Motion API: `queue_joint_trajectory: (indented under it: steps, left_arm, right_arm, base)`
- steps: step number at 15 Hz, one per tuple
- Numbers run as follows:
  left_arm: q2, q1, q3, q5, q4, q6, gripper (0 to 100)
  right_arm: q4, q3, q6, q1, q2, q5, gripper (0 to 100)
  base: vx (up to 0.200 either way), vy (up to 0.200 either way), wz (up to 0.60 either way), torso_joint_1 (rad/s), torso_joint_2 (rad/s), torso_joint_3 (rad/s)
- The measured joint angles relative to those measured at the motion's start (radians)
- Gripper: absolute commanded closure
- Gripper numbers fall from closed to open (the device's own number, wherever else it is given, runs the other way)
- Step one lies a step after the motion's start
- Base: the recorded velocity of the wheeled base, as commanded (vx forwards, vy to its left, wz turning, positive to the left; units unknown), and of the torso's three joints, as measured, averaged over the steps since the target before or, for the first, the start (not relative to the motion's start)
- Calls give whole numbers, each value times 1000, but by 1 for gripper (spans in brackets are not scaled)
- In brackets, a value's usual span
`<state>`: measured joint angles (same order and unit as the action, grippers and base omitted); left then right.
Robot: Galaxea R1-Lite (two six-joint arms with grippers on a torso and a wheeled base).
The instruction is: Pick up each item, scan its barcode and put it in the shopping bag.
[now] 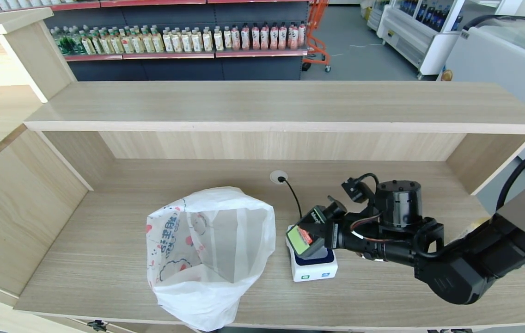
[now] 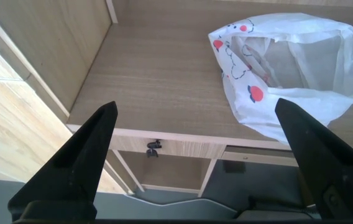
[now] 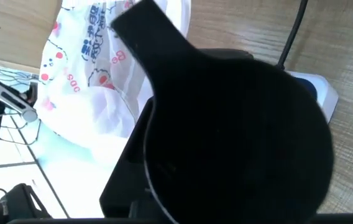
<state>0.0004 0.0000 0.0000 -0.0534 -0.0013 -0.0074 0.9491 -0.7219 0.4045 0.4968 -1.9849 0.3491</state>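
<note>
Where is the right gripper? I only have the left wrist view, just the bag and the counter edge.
Observer: The right gripper is over the scanner, which sits on the counter to the right of the shopping bag.
Operator: Holding anything?
Observer: Yes, it is shut on an item with a green face, held over the scanner's top.
Operator: Scanner wired?
Observer: A black cable runs from it to a round grommet at the back of the counter.
</note>
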Motion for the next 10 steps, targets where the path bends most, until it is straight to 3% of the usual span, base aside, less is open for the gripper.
queue_joint_trajectory:
  steps: [2, 4, 7, 9, 10]
  left_arm:
    - [0, 0, 0, 0, 0, 0, 0]
    - [0, 0, 0, 0, 0, 0, 0]
    - [0, 0, 0, 0, 0, -1, 0]
    - [0, 0, 0, 0, 0, -1, 0]
    - [0, 0, 0, 0, 0, -1, 0]
  right_arm:
    - [-41, -14, 38, 21, 90, 1, 100]
    - [-159, -25, -15, 45, 231, 1, 100]
    - [-233, 56, -407, 66, 377, -5, 100]
    - [-189, 173, -613, 70, 426, -9, 100]
    - [-163, 223, -713, 74, 442, -12, 100]
  base:
    - [0, 0, 0, 0, 0, 0]
    - [0, 0, 0, 0, 0, 0]
    - [0, 0, 0, 0, 0, 0]
    - [0, 0, 0, 0, 0, 0]
    - [-200, 200, 0, 2, 7, 7]
